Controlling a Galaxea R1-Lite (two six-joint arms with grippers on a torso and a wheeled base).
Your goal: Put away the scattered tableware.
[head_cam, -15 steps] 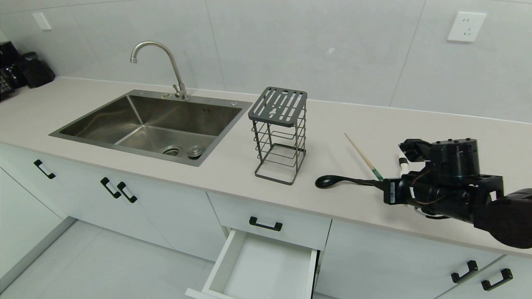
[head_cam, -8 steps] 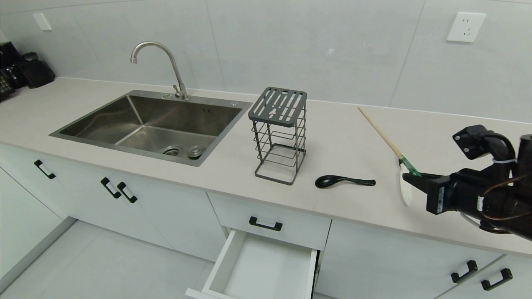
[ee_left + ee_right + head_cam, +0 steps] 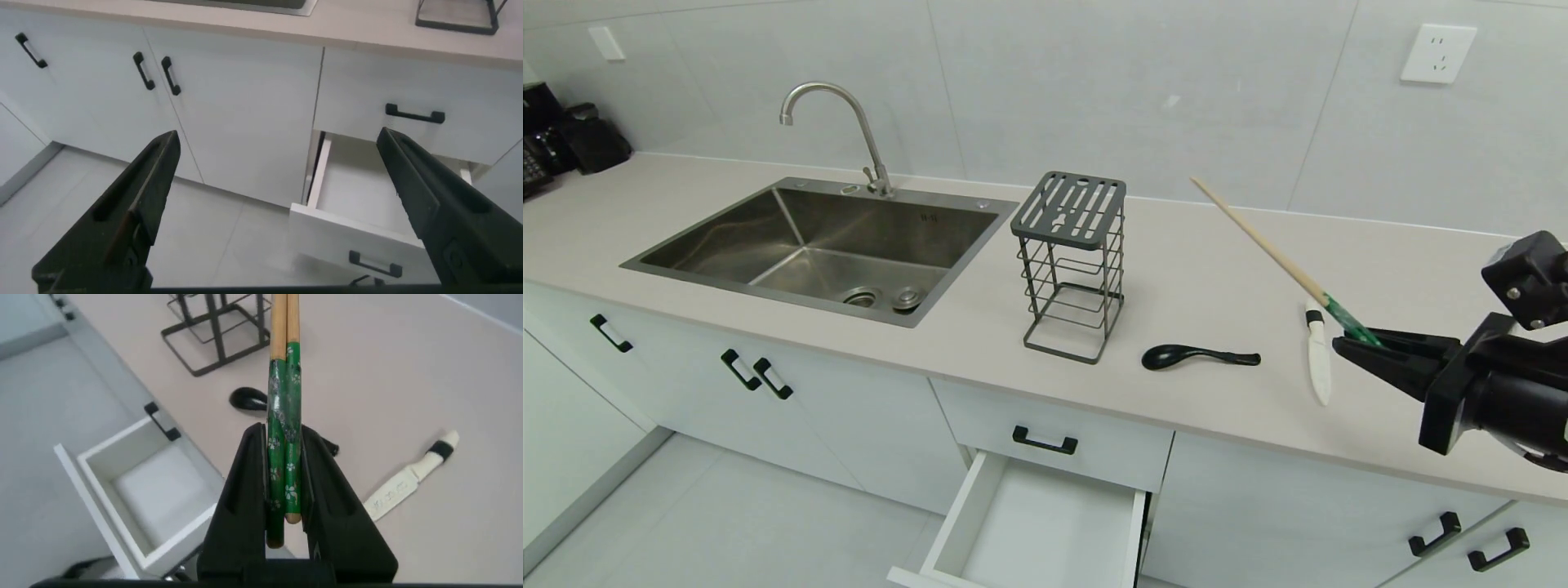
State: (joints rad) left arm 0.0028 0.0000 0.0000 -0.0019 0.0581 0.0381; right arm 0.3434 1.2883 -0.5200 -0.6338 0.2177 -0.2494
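Note:
My right gripper (image 3: 1352,341) is shut on a pair of wooden chopsticks (image 3: 1270,255) by their green-patterned ends, above the right of the counter (image 3: 1192,269). The sticks slant up and to the left toward the wall. In the right wrist view the chopsticks (image 3: 283,416) stand clamped between the fingers of the right gripper (image 3: 283,508). A black spoon (image 3: 1197,356) lies on the counter near its front edge, right of a dark wire utensil rack (image 3: 1070,261). A white knife (image 3: 1316,359) lies just left of the gripper. My left gripper (image 3: 282,208) hangs open in front of the cabinets.
A steel sink (image 3: 817,245) with a curved tap (image 3: 837,122) takes up the counter's left part. Below the rack a white drawer (image 3: 1033,527) stands pulled out and bare inside. Black appliances (image 3: 564,139) sit at the far left.
My right gripper has lifted the chopsticks off the counter and drawn back to the right. The spoon and white knife, earlier partly covered by the arm, now lie in plain sight.

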